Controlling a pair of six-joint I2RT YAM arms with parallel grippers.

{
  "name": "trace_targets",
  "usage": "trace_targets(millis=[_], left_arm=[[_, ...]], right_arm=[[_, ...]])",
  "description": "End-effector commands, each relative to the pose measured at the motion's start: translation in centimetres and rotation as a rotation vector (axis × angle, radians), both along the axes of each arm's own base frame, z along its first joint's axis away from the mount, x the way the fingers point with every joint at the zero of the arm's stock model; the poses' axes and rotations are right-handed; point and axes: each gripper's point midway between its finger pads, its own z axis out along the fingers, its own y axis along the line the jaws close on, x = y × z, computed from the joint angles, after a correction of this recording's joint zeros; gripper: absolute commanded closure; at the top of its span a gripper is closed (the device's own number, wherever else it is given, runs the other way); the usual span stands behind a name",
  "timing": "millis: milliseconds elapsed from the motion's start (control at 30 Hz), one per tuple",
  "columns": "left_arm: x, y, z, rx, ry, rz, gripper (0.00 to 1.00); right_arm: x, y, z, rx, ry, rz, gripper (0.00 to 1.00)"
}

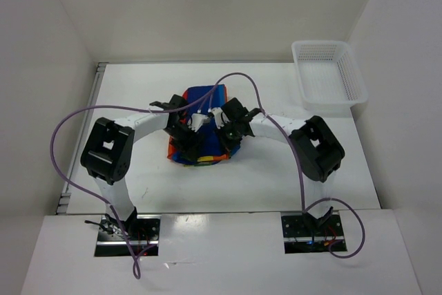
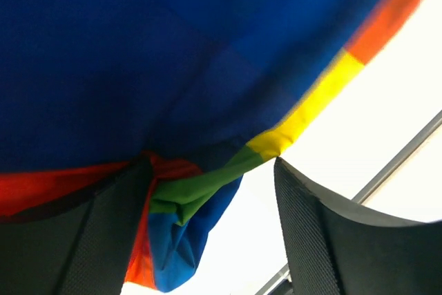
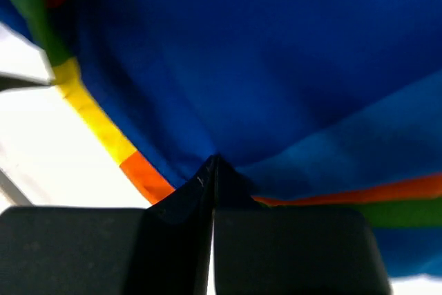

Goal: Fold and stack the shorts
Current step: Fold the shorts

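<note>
The rainbow-striped shorts (image 1: pixel 204 98) lie bunched in the middle of the table, mostly blue with red, orange, yellow and green bands. Both grippers are low over them. My left gripper (image 1: pixel 185 131) is on their left side. In the left wrist view it (image 2: pixel 210 164) is open, and a hanging fold of the shorts (image 2: pixel 186 198) rests against the left finger (image 2: pixel 76 240). My right gripper (image 1: pixel 224 129) is on their right side. In the right wrist view it (image 3: pixel 215 162) is shut, its tips pinching the blue cloth (image 3: pixel 262 67) and lifting it into a peak.
A white mesh basket (image 1: pixel 304 81) stands at the back right corner of the table. White walls enclose the table on the left, back and right. Purple cables loop from both arms over the table's near part.
</note>
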Motion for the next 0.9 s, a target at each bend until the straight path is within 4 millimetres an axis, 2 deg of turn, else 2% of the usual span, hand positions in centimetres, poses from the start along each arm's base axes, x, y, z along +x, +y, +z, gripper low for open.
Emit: trace_targets(millis=[0, 100, 200, 267, 300, 333, 367, 400, 433, 467, 500, 533, 567, 600, 667, 700, 733, 767, 800, 833, 867], left_arm=[[-1.1, -0.4, -0.7, -0.023, 0.008, -0.052, 0.18], [-1.0, -0.4, -0.6, -0.028, -0.007, -0.06, 0.15], [-1.7, -0.2, 0.0, -0.032, -0.002, -0.085, 0.14], [-1.2, -0.3, 1.6, -0.042, -0.038, -0.104, 0.14], [-1.9, 0.0, 1.6, -0.032, -0.016, -0.123, 0.14], [-1.7, 0.2, 2.1, -0.025, -0.033, -0.133, 0.13], [-2.1, 0.6, 2.0, -0.003, -0.021, -0.139, 0.13], [-2.1, 0.7, 1.9, 0.012, -0.031, -0.156, 0.13], [-2.4, 1.3, 1.5, 0.039, -0.027, -0.171, 0.13], [-2.9, 1.2, 1.3, 0.042, -0.019, -0.182, 0.13], [-3.3, 1.1, 1.1, 0.044, -0.014, -0.2, 0.13], [-3.2, 1.1, 1.3, 0.041, -0.023, -0.2, 0.13], [-3.4, 0.8, 1.3, 0.041, -0.023, -0.212, 0.13], [-3.7, 0.3, 1.5, 0.037, -0.037, -0.239, 0.13], [-3.7, 0.0, 1.5, 0.047, -0.051, -0.255, 0.13], [-3.4, -0.3, 1.7, 0.051, -0.066, -0.264, 0.13], [-3.3, -0.6, 1.9, 0.048, -0.075, -0.273, 0.13], [-2.9, -0.9, 2.3, 0.055, -0.097, -0.28, 0.13], [-2.5, -0.9, 2.5, 0.06, -0.111, -0.278, 0.13], [-2.1, -1.1, 3.0, 0.052, -0.131, -0.277, 0.13], [-2.0, -1.0, 3.0, 0.062, -0.135, -0.276, 0.13]], right_arm=[[2.4, -0.9, -1.3, 0.014, -0.007, -0.084, 1.0], [2.5, -3.4, -3.4, -0.03, 0.04, -0.147, 1.0], [2.0, -4.1, -4.1, -0.045, 0.06, -0.156, 1.0], [1.5, -3.8, -3.6, -0.023, 0.082, -0.152, 1.0], [1.1, -3.6, -3.2, -0.007, 0.102, -0.149, 1.0], [1.2, -3.2, -2.5, 0.012, 0.101, -0.141, 1.0], [1.0, -3.0, -2.2, 0.025, 0.109, -0.121, 1.0], [0.6, -2.9, -1.1, 0.039, 0.115, -0.101, 1.0], [0.8, -2.0, 0.1, 0.08, 0.125, -0.08, 1.0], [1.4, -1.9, 1.4, 0.114, 0.123, -0.084, 1.0], [2.1, -2.8, 2.3, 0.139, 0.15, -0.11, 1.0], [3.4, -2.0, 5.0, 0.226, 0.151, -0.102, 1.0], [4.6, -2.2, 6.5, 0.265, 0.16, -0.139, 1.0], [7.6, -2.8, 8.6, 0.318, 0.12, -0.181, 1.0], [9.9, -2.3, 10.8, 0.363, 0.078, -0.184, 1.0], [12.1, -1.5, 13.6, 0.4, -0.006, -0.16, 1.0], [13.2, -0.9, 13.2, 0.415, -0.01, -0.149, 1.0], [14.0, -0.3, 13.9, 0.442, -0.001, -0.166, 1.0], [15.2, 0.5, 15.9, 0.482, -0.033, -0.148, 1.0], [16.0, 1.0, 14.8, 0.489, -0.011, -0.147, 1.0], [16.8, 1.6, 15.9, 0.515, -0.033, -0.127, 1.0]])
